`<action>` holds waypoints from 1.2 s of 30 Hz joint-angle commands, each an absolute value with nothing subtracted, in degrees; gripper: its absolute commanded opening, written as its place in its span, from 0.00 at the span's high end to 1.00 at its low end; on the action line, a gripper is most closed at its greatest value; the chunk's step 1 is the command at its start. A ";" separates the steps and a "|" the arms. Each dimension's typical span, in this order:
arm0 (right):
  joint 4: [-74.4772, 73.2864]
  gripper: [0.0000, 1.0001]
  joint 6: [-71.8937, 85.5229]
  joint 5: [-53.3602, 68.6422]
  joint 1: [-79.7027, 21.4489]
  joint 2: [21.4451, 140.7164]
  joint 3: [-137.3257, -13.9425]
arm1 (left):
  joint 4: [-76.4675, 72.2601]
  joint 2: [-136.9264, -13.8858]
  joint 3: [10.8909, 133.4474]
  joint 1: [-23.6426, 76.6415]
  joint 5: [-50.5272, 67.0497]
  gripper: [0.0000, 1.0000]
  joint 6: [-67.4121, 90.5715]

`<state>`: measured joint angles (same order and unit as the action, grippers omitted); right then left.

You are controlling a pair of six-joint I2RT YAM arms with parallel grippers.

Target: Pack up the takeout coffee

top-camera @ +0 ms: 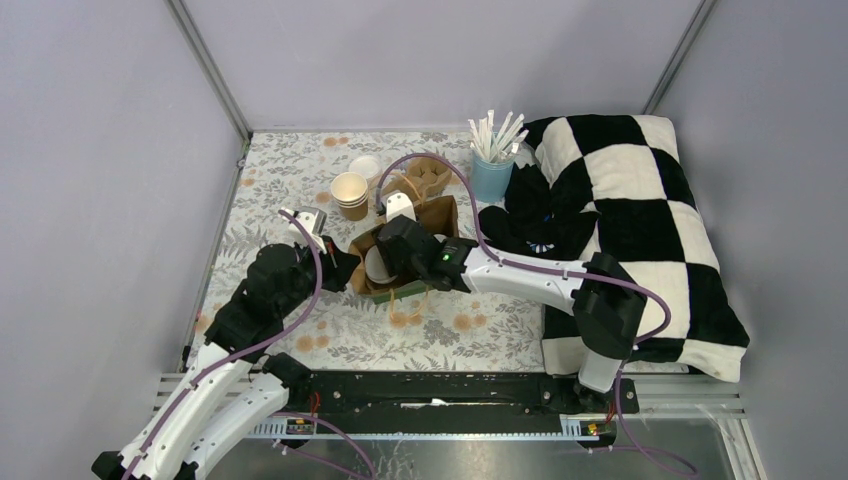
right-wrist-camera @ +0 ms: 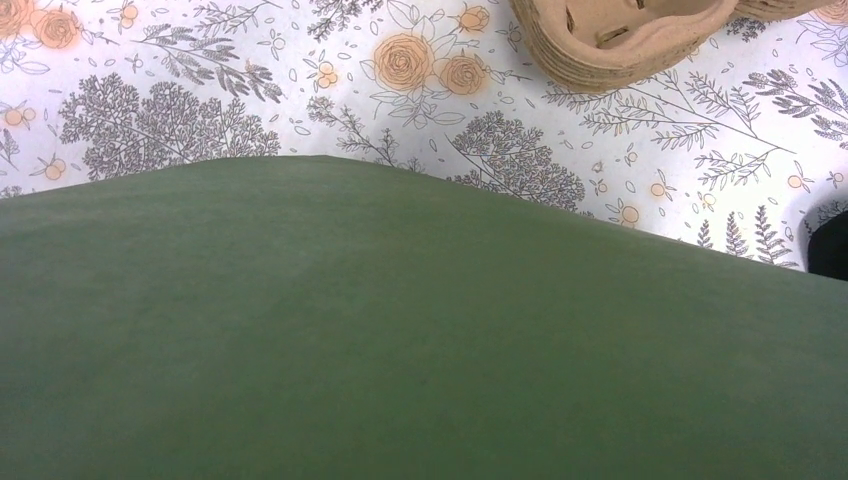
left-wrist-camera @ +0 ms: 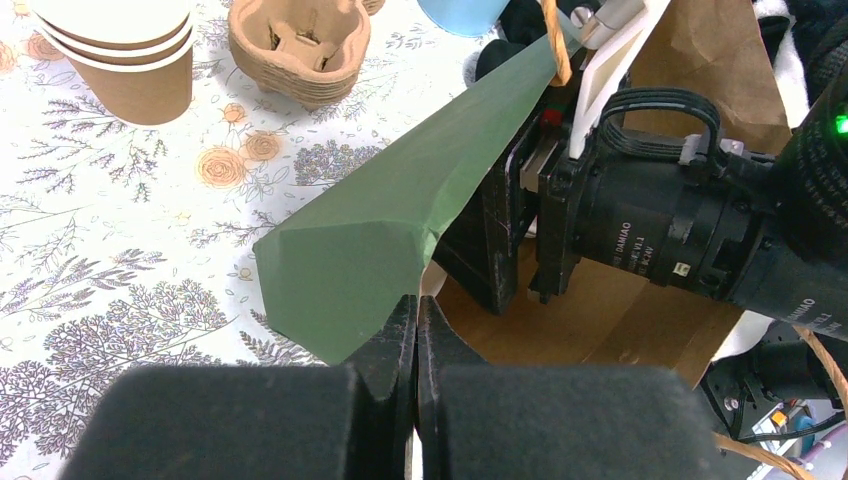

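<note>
Left tool [left-wrist-camera: 416,315] pinched shut on bag [left-wrist-camera: 380,230] rim. Right tool buried inside bag, state can't be told. Stacked cups [top-camera: 350,192] far-left on desk [top-camera: 290,175], not yet packed.

The right gripper [top-camera: 392,258] is down inside the bag [top-camera: 446,214], fingers out of sight. Its own camera sees mostly green bag wall, so I can't tell whether it holds anything. The cup [top-camera: 373,268] in the bag shows much of its round pale top beside it. The stacked cups [left-wrist-camera: 125,60] are cut off at the left camera's top edge.
</note>
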<state>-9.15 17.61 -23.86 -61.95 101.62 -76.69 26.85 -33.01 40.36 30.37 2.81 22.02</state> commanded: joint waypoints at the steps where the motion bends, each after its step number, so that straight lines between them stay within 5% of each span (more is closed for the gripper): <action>1: -13.91 0.45 15.66 -23.43 -61.41 99.06 -78.73 | 25.65 -32.97 39.84 30.50 3.16 1.00 20.39; 10: -12.37 0.74 20.28 -20.13 -61.17 97.96 -76.00 | 25.30 -33.35 39.82 30.50 3.56 1.00 19.86; 22: -5.78 0.99 18.99 -18.47 -61.08 95.03 -74.54 | 24.79 -33.08 39.26 30.50 3.95 1.00 19.86; 36: 2.74 1.00 22.24 -15.84 -59.12 94.80 -71.39 | 25.02 -33.05 39.68 30.50 3.50 1.00 19.60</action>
